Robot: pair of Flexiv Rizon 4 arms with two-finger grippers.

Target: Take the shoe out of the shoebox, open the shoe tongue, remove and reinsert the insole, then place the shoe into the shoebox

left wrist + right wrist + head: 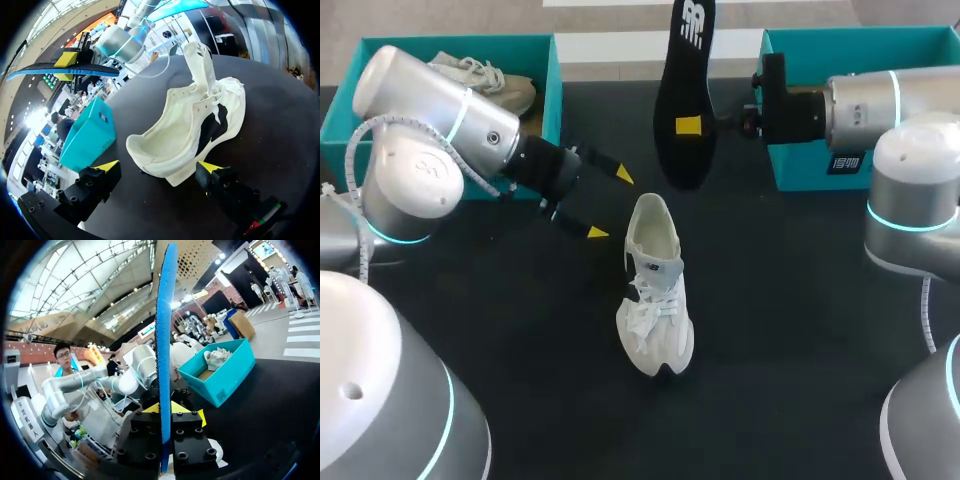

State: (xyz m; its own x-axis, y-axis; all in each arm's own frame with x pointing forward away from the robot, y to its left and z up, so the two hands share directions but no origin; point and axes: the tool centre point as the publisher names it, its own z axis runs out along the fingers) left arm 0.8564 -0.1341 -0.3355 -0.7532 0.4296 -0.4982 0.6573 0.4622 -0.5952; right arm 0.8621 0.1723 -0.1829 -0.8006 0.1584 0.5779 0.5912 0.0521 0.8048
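A white lace-up shoe [655, 290] stands upright mid-table, heel towards the back. My left gripper [610, 203] is open just left of the heel. In the left wrist view the shoe [200, 120] lies just ahead of the gripper [159, 167], and neither yellow fingertip touches it. My right gripper [692, 126] is shut on the black insole [682, 100], holding it upright in the air behind the shoe. The right wrist view shows the insole [165, 340] edge-on, its blue side visible, clamped in the gripper [165, 410]. The held insole [60, 70] also shows in the left wrist view.
A teal shoebox [545, 95] at the back left holds another pale shoe [490, 80]; the right wrist view shows this box [225, 377] too. A second teal box [800, 150] stands at the back right, behind my right gripper, and appears as the teal box [90, 135] in the left wrist view.
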